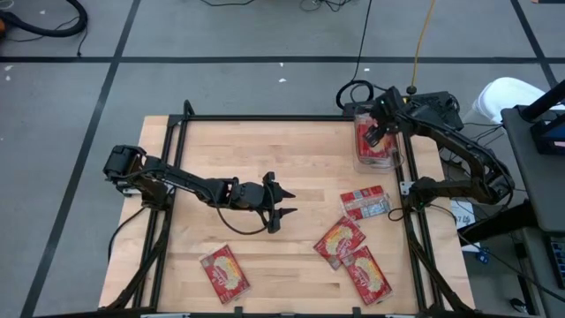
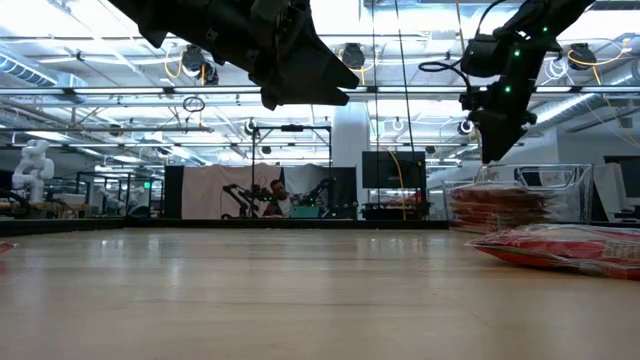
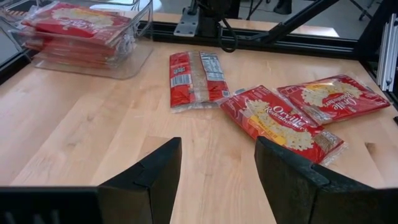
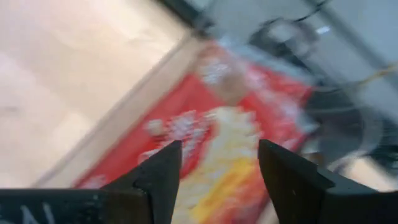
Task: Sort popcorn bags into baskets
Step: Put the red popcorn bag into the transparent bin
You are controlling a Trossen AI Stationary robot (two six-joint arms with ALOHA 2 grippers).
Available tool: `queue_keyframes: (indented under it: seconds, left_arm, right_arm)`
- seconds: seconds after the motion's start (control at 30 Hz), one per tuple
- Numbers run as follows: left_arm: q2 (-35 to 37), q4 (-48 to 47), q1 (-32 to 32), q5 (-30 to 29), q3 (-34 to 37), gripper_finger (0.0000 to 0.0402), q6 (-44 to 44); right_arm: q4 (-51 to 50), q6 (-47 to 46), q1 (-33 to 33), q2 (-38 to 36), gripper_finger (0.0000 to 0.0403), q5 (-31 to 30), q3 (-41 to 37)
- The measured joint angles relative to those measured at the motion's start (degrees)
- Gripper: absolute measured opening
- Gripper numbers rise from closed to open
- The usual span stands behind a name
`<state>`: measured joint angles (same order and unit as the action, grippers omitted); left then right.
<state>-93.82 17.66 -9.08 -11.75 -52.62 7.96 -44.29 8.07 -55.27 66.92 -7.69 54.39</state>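
A clear plastic basket [image 1: 395, 160] stands at the table's far right corner with red popcorn bags [image 3: 73, 18] stacked flat in it. My right gripper [image 1: 375, 134] hangs open just above that stack [image 4: 224, 124], touching nothing. Three more bags lie flat on the table at the near right: one with its grey-white back up [image 1: 365, 203], two with their fronts up [image 1: 339, 240] [image 1: 366, 272]. Another bag [image 1: 224, 270] lies near the front edge, left of centre. My left gripper [image 1: 287, 203] hovers open over the middle of the table, its fingers [image 3: 149, 177] pointing at the right-hand bags.
A black metal frame [image 1: 265, 117] runs round the table's edges, with an upright post [image 1: 405, 187] beside the basket. Bare wood [image 1: 256, 150] spreads between the left gripper and the basket. Cables [image 1: 353, 93] lie on the floor behind the far right corner.
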Motion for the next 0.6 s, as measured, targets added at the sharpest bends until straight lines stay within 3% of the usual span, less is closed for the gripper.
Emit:
queue_keyframes:
  seconds: [0.1, 0.23, 0.47, 0.6]
  left_arm:
    - [0.0, 0.02, 0.04, 0.0, 0.0, 0.0207, -0.19]
    - [0.0, 0.03, 0.04, 0.0, 0.0, 0.0207, -0.3]
    - [0.0, 0.08, 0.05, -0.31, 0.0, 0.0207, -0.89]
    - [0.0, 0.19, 0.11, -0.31, 0.0, 0.0207, -0.83]
  right_arm:
    - [-3.63, -2.75, 0.02, 0.0, 0.0173, 3.4, 0.0]
    - [-7.2, -4.68, -0.01, 0.0, 0.0115, 3.14, -0.12]
    - [-1.4, -7.19, 0.0, 0.03, 0.0022, 0.11, -5.73]
    - [4.92, -7.32, 0.0, 0.04, 0.0003, -0.1, -9.16]
